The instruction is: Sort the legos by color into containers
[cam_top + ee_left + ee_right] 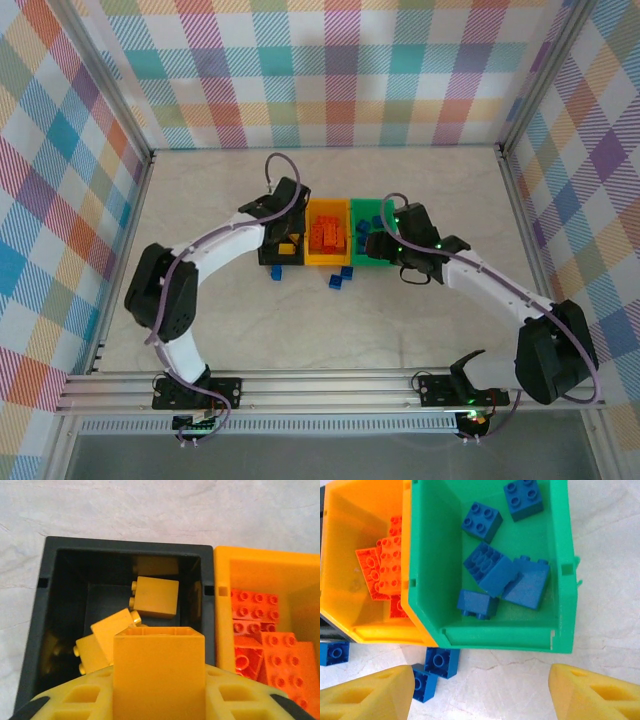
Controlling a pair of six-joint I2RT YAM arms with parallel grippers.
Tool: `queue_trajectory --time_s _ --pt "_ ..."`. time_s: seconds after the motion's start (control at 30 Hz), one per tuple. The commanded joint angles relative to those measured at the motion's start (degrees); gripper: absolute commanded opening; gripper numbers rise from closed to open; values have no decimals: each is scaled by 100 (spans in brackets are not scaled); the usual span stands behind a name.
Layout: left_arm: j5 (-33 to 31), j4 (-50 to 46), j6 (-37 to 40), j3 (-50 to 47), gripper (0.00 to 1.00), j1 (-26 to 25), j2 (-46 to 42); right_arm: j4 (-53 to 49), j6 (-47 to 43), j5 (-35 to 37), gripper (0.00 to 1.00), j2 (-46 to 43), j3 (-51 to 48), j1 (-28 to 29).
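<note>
My left gripper (159, 685) is shut on a yellow lego (159, 660) and holds it above the black container (50, 605), where several yellow legos (156, 596) lie. The orange-yellow container (223, 625) beside it holds orange legos (272, 650). My right gripper (480, 695) is open over the green container (495, 640), with nothing between its fingers. Several blue legos (490, 570) lie in that container. Three blue legos (441, 661) lie on the table by the containers' front edge. In the top view the left gripper (284, 222) hangs over the black container (272, 256) and the right gripper (385, 243) over the green one (368, 210).
The three containers stand side by side in the middle of the table (330, 330). Metal frame posts and checkered walls (330, 70) close in the table on the left, right and back. A rail (320, 388) runs along the near edge by the arm bases.
</note>
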Motion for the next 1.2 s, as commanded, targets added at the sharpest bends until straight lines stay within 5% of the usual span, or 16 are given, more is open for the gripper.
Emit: queue_trajectory --time_s 0.0,0.3,0.43,0.63,0.9,1.17 --pt "73 -289 47 529 48 147 184 13 208 -330 72 -244 -256 89" --pt "723 4 -314 389 99 97 -751 319 817 -40 73 -98 -645 1031" --pt "983 260 -563 -461 100 -34 -1797 481 1064 243 73 452 -409 1587" --pt "559 205 -908 -2023 100 -222 -3497 551 1363 670 74 1559 248 2097" --pt "62 -391 -1309 -3358 100 -225 -5005 19 1583 1438 72 2704 1134 2194" --pt "10 -549 -1565 -3820 100 -231 -5477 -94 1512 1432 52 3147 1369 2194"
